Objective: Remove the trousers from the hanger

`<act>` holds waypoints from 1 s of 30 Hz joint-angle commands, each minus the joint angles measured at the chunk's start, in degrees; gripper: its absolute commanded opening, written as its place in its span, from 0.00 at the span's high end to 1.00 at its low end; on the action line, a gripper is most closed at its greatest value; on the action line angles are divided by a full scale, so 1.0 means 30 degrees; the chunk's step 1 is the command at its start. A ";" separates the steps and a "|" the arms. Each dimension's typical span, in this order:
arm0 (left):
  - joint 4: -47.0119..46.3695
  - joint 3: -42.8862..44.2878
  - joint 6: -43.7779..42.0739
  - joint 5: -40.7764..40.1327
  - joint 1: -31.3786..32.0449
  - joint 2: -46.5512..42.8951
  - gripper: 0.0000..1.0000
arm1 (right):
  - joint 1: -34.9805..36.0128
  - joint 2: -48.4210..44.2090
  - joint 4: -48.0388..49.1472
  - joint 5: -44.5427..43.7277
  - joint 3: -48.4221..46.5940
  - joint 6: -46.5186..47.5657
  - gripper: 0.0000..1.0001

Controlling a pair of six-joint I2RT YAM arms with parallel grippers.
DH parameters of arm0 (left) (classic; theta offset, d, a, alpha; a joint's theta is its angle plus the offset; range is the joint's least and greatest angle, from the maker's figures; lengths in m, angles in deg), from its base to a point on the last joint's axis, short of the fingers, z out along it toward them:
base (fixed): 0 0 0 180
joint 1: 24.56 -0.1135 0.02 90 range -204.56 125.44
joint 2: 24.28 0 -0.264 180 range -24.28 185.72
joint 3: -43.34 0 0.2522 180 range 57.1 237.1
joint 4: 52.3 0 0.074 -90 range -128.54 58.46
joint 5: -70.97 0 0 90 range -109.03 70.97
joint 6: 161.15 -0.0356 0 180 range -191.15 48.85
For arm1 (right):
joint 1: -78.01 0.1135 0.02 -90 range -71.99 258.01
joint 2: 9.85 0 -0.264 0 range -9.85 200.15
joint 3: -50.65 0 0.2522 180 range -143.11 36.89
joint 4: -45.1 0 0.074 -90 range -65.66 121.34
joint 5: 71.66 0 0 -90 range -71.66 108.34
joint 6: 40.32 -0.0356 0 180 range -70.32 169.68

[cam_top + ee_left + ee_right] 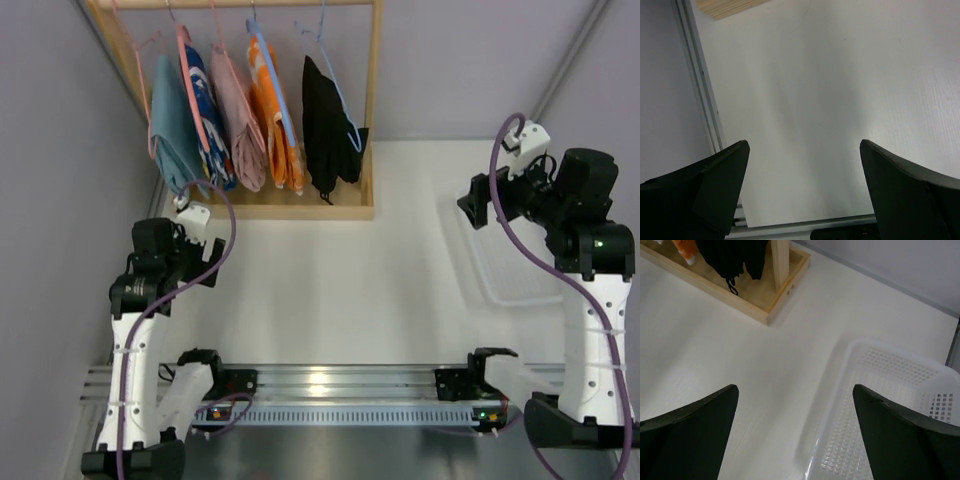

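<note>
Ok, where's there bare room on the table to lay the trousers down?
The widest bare patch of table is the middle, bordered by the rack base behind, the basket on the right and the rail in front. The basket looks empty. Crowded: the hanging clothes, with the left arm just before them.

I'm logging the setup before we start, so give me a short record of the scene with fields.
wooden rack: far side of table, left of centre, five garments hanging
black trousers: rightmost garment on the rack
orange patterned trousers: hanging just left of the black pair
basket: white plastic, right side of table
left gripper: open, holding nothing
right gripper: open, holding nothing
</note>
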State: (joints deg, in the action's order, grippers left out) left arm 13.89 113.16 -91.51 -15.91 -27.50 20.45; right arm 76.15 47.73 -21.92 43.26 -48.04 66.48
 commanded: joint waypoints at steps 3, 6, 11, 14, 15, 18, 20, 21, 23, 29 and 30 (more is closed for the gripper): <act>0.0630 0.2669 0.0838 0.2036 0.0071 -0.0262 0.01 | 0.1028 0.0843 0.1020 0.1827 -0.1924 -0.1963 0.01; 0.0602 0.3872 0.1102 0.2914 0.0072 -0.0203 0.01 | 0.1998 0.1780 0.1783 0.1710 -0.2802 -0.3048 0.01; 0.0602 0.6096 0.2068 0.5196 0.0043 -0.0174 0.01 | 0.4161 0.3859 0.2602 0.1331 -0.4882 -0.4717 0.01; 0.0572 0.6743 0.2566 0.5786 0.0042 -0.0115 0.01 | 0.5247 0.4856 0.3511 0.0777 -0.5820 -0.6033 0.01; 0.0572 0.6833 0.2655 0.5904 0.0042 -0.0144 0.01 | 0.5542 0.5091 0.4151 0.0483 -0.6083 -0.6270 0.01; 0.0572 0.6950 0.3094 0.5818 0.0042 -0.0232 0.01 | 0.6976 0.6232 0.4596 -0.1068 -0.7605 -0.6273 0.01; 0.0572 0.7009 0.3358 0.5759 0.0043 -0.0378 0.01 | 0.8377 0.7257 0.4684 -0.2441 -0.9069 -0.6039 0.02; 0.0572 0.7096 0.3504 0.5817 0.0071 -0.0466 0.01 | 0.8764 0.7580 0.4772 -0.2943 -0.9451 -0.5980 0.03; 0.0572 0.7185 0.3914 0.5963 0.0072 -0.0554 0.01 | 0.9729 0.8489 0.5473 -0.4316 -1.0274 -0.5951 0.06; 0.0572 0.7741 0.4559 0.6754 0.0072 -0.0847 0.01 | 1.0671 1.1271 0.6852 -0.6052 -1.2324 -0.6447 0.17; 0.0572 0.7800 0.4589 0.6813 0.0072 -0.0906 0.01 | 1.0672 1.1971 0.6969 -0.6169 -1.2587 -0.6594 0.17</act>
State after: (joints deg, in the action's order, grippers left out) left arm 16.40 134.07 -79.40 2.25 -27.50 18.74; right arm 107.12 79.99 -5.64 29.69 -82.44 48.54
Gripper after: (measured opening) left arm 0.987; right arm 0.833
